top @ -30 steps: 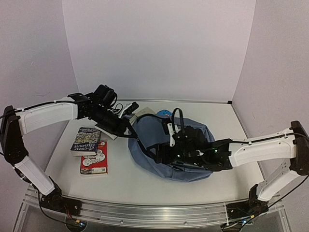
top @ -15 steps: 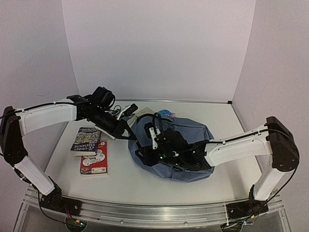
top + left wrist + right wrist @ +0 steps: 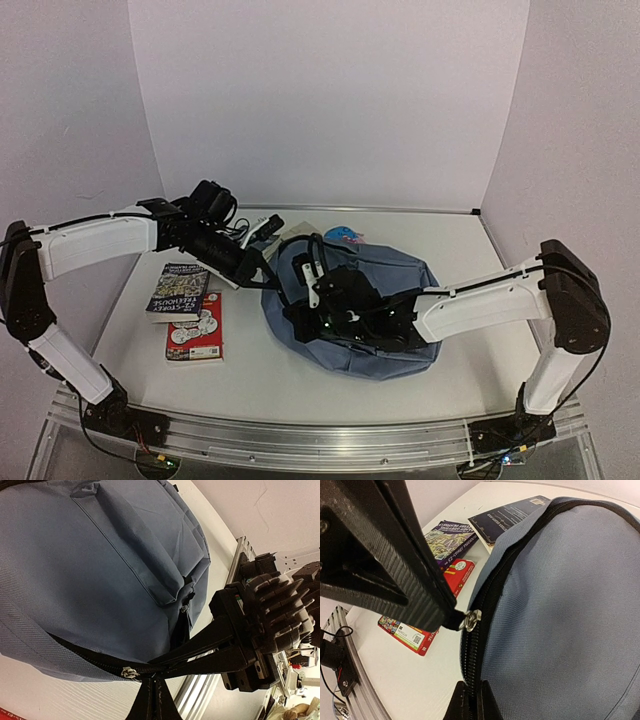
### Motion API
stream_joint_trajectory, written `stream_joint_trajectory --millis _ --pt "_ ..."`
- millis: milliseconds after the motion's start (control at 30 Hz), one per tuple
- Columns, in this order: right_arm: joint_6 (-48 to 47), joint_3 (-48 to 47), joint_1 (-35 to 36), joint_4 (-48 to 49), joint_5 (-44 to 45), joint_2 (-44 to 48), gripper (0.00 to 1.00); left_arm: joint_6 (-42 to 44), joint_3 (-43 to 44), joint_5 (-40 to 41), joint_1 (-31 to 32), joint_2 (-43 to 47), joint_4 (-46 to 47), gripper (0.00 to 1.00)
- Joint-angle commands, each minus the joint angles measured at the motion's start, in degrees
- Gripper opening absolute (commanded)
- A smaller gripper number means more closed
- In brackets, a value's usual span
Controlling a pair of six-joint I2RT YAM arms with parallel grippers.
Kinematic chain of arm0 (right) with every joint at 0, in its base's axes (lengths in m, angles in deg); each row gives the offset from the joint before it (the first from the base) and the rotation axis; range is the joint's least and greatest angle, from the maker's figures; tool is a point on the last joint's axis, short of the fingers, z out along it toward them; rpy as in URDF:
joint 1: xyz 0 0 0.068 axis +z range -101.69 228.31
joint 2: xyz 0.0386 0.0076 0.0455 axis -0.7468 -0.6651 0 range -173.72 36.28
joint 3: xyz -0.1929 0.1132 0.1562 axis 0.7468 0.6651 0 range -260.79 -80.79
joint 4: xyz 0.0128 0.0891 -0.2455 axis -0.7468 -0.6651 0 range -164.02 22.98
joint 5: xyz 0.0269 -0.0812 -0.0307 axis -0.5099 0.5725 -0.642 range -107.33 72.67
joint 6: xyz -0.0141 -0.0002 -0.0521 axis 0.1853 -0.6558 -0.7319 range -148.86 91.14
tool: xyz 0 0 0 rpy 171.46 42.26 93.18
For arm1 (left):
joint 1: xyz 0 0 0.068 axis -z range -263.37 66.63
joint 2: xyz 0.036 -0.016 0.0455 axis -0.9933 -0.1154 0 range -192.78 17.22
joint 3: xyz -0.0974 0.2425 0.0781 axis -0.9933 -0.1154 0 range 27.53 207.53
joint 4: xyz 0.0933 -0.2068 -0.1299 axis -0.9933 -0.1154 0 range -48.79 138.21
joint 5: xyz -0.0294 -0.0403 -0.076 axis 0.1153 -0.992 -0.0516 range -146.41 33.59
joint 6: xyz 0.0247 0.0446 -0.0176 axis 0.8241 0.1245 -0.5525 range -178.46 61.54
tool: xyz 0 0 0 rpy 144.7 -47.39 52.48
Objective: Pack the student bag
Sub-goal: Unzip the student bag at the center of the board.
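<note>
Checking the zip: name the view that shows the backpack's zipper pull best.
Right wrist: the metal zipper pull appears close and sharp on the backpack. Left wrist shows it smaller, at the fabric's lower edge. Top external hides it among the arms.

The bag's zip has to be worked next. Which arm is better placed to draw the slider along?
Left, probably. The left end effector is shut at the zip pull, while the right end effector pinches the student bag at the zip track, bracing it.
</note>
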Motion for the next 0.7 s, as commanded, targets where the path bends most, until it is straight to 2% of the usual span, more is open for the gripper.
stream_joint_trajectory --millis 0,667 --pt "-0.8 -2.7 1.7 0.7 -2.3 -0.7 0.0 0.3 -1.4 3.5 -1.1 4.8 4.5 0.0" --pt "0.7 -1.1 6.3 -5.4 -3.4 1.0 0.0 -2.4 -2.3 5.3 -5.7 2.8 6.7 0.0"
